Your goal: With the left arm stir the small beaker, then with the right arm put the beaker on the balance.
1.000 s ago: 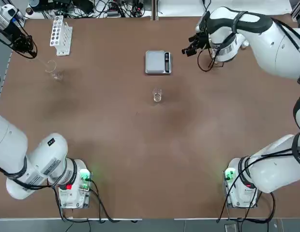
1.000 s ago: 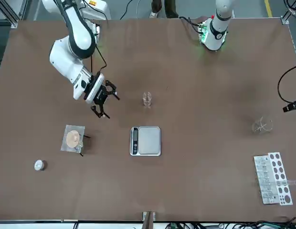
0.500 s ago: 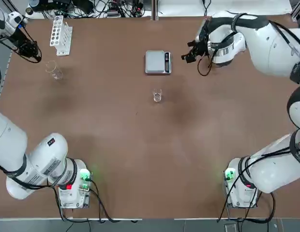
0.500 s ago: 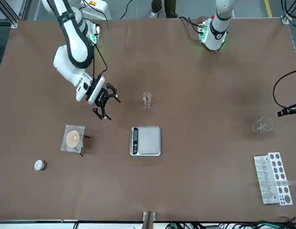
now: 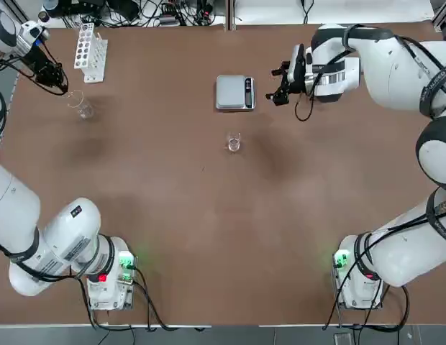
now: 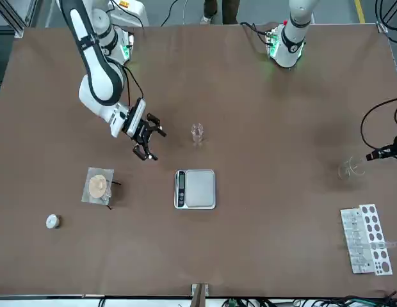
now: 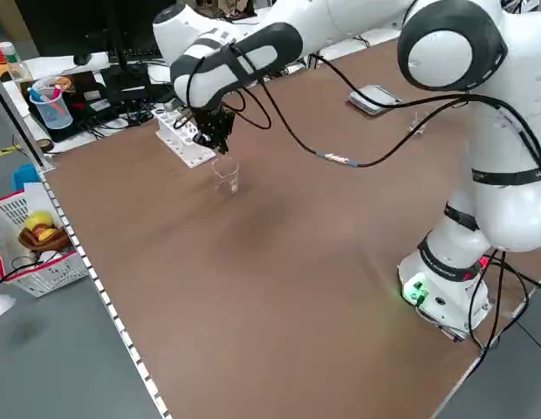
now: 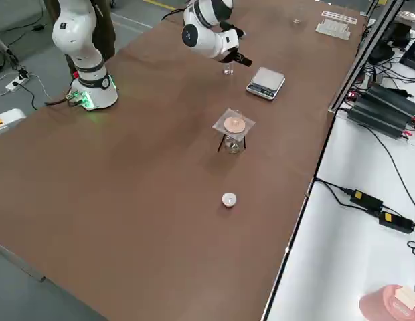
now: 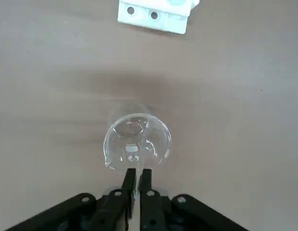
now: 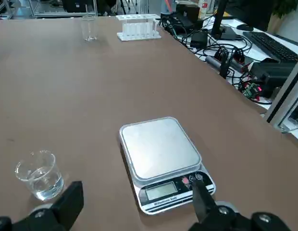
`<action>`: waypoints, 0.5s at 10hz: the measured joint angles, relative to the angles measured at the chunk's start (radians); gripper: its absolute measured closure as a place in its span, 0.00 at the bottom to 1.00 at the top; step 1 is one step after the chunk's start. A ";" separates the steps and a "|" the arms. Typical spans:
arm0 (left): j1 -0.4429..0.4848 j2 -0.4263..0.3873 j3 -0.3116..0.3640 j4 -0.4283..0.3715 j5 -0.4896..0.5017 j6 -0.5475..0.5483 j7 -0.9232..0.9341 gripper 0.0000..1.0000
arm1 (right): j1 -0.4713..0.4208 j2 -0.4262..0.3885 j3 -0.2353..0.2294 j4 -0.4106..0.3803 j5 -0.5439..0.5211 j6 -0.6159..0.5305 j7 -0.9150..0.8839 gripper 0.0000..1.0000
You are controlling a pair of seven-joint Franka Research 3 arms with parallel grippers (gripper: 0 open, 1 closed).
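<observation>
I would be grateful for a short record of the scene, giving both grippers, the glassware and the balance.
left gripper: shut on a thin clear glass rod, above the larger clear glass vessel
right gripper: open, near the balance and small beaker
small clear glass cylindrical beaker: upright on the brown table, beside the balance, liquid inside
flat silver-grey digital balance: plate bare
white tube rack: beyond the larger vessel

— What else sits on the table?
— A white perforated rack (image 5: 91, 54), and near it a larger clear glass vessel (image 5: 80, 106).
— And across from those?
— A small round white object (image 6: 52, 221), near a pale disc (image 6: 98, 186) on a clear square.
</observation>
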 joint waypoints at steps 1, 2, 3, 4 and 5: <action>-0.001 0.010 -0.001 0.000 0.000 0.008 0.002 0.93 | 0.000 0.009 0.000 -0.006 0.003 -0.021 -0.003 0.00; -0.004 0.020 -0.004 0.000 0.000 0.016 0.011 0.93 | 0.002 0.024 0.001 -0.016 0.024 -0.046 -0.009 0.00; -0.009 0.029 -0.006 0.000 0.000 0.019 0.020 0.93 | 0.004 0.038 0.002 -0.027 0.073 -0.062 -0.043 0.00; -0.012 0.036 -0.007 0.000 0.000 0.021 0.022 0.93 | 0.006 0.049 0.002 -0.040 0.146 -0.073 -0.110 0.00; -0.012 0.039 -0.007 0.000 0.000 0.022 0.023 0.93 | 0.009 0.062 0.003 -0.056 0.210 -0.097 -0.175 0.00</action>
